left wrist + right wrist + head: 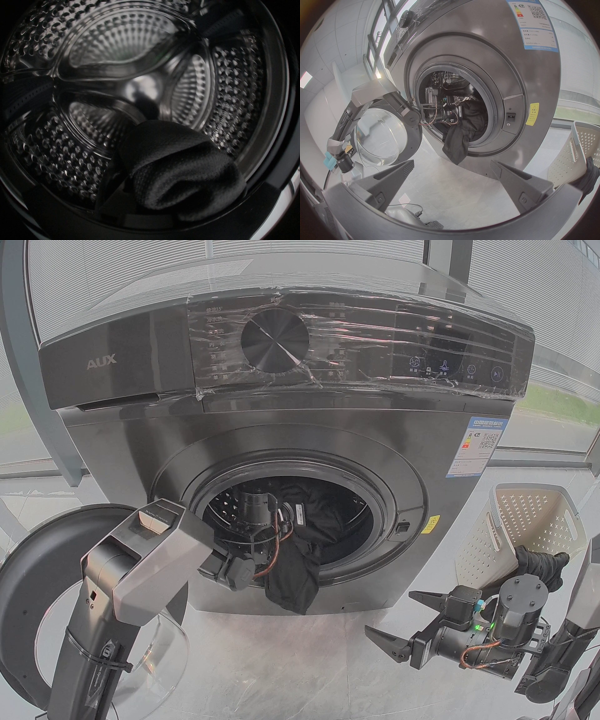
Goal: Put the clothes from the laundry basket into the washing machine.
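My left arm (pixel 156 552) is stretched forward, its wrist (pixel 253 515) pointing away from me. My right claw (pixel 390 615) hangs low, fingers (pixel 384 641) spread wide and aimed toward my left.

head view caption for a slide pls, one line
Left arm in the washing machine opening, black garment hanging over its rim; right gripper open near the laundry basket.

You have the washing machine (pixel 312 427) at twelve o'clock, its door (pixel 25 602) swung out at eight, the laundry basket (pixel 531 515) at three. One garment (pixel 294 577) hangs over the drum mouth (pixel 378 515); a second garment (pixel 544 565) lies in the basket.
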You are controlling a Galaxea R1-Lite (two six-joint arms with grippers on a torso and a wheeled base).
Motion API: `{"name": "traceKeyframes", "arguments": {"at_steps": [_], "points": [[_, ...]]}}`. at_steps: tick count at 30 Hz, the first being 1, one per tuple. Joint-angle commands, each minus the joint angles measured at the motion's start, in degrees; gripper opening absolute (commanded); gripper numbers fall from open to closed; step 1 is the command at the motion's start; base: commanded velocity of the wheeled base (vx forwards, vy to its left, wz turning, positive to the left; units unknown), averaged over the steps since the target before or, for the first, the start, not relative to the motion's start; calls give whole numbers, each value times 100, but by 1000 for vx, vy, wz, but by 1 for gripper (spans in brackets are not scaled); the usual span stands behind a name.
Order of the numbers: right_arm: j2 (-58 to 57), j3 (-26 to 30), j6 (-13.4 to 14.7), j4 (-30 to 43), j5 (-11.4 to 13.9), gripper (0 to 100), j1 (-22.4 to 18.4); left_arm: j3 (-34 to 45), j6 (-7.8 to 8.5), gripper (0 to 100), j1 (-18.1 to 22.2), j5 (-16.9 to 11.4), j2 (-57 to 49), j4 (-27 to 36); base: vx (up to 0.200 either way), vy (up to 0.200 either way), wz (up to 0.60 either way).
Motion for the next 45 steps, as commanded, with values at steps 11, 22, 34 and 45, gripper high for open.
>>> {"name": "traceKeyframes", "arguments": {"at_steps": [11,22,34,45], "points": [[15,-1,-1,-1,-2,100,10,27,-127,100,163,56,-116,-79,0,0,0],[15,-1,8,-1,-2,100,10,1925,-144,100,-294,-410,-1126,440,0,0,0],[6,8,8,8,-2,100,45,2127,102,100,-215,-340,-740,440,0,0,0],[6,8,8,-1,-2,100,45,2118,128,0,-144,-348,-555,484,0,0,0]]}}
